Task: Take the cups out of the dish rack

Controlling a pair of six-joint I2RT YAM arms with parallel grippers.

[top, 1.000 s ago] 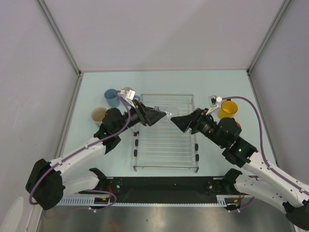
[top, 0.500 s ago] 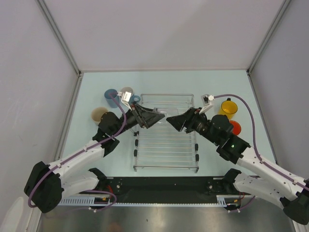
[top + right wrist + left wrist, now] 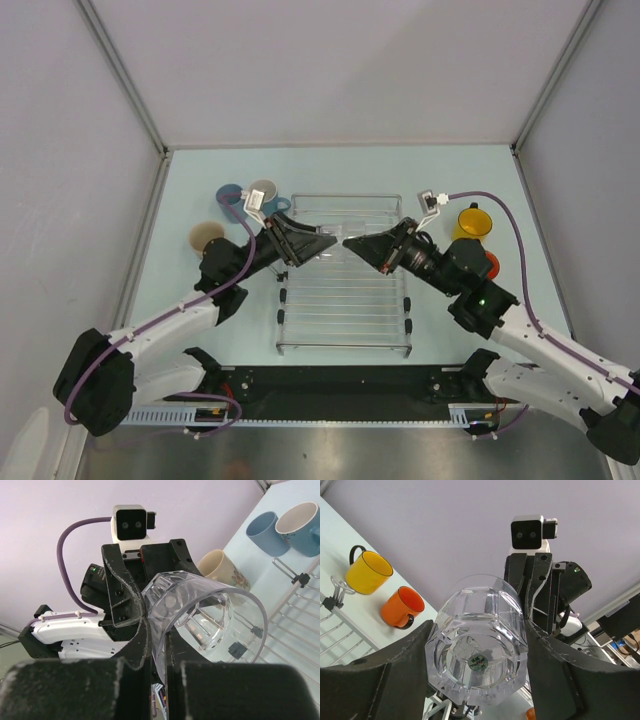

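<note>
Over table (image 3: pixel 450 185) and dish rack (image 3: pixel 343 310), left end effector (image 3: pixel 328 239) grasps the sideways clear glass (image 3: pixel 477 655), right end effector (image 3: pixel 352 243) clenched on its rim.

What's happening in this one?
Both arms hold the clear glass above the dish rack: the left claw grips its body, the right claw pinches its rim, apparently a handover. Two blue cups and a beige cup sit left of the rack, a yellow mug and an orange mug right of it.

Glass (image 3: pixel 477 665) over dish rack (image 3: pixel 345 322); two mugs (image 3: pixel 472 222) right, three cups (image 3: pixel 232 197) left.
</note>
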